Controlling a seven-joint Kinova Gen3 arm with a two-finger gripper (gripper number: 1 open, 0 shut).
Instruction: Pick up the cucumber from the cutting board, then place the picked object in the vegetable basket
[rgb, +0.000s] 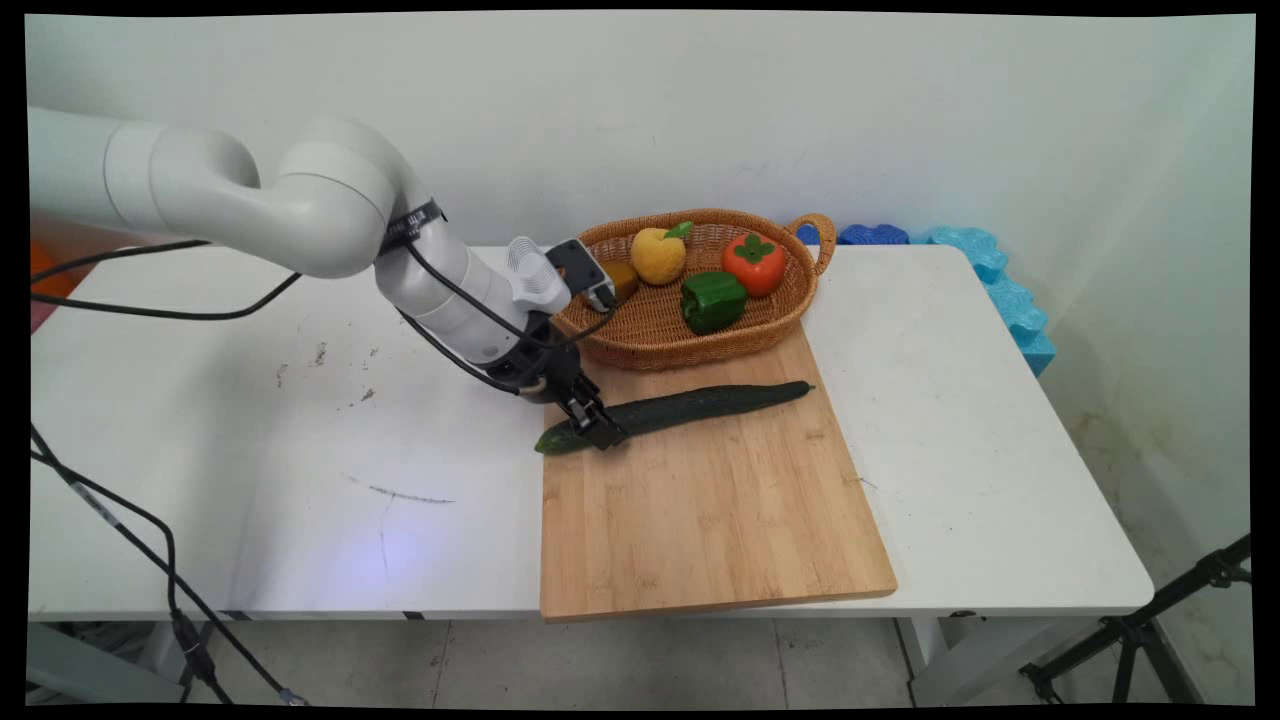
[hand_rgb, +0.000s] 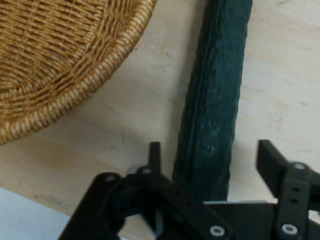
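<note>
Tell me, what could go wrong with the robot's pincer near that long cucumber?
The pincer straddles the cucumber close to its left tip, not its middle, so if lifted, the long end might droop or slip out. In the hand view one finger sits nearer the cucumber than the other, so closing could roll it across the cutting board. The basket is close; the arm could bump it.

Long dark-green cucumber (rgb: 690, 408) flat on wooden cutting board (rgb: 710, 520), beside wicker basket (rgb: 660, 335).

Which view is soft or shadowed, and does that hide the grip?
Main view: evenly lit, sharp; black two-finger gripper at the long dark-green cucumber on the wooden cutting board. Hand view: slightly soft, yet fingers clearly straddle it, gaps visible.
</note>
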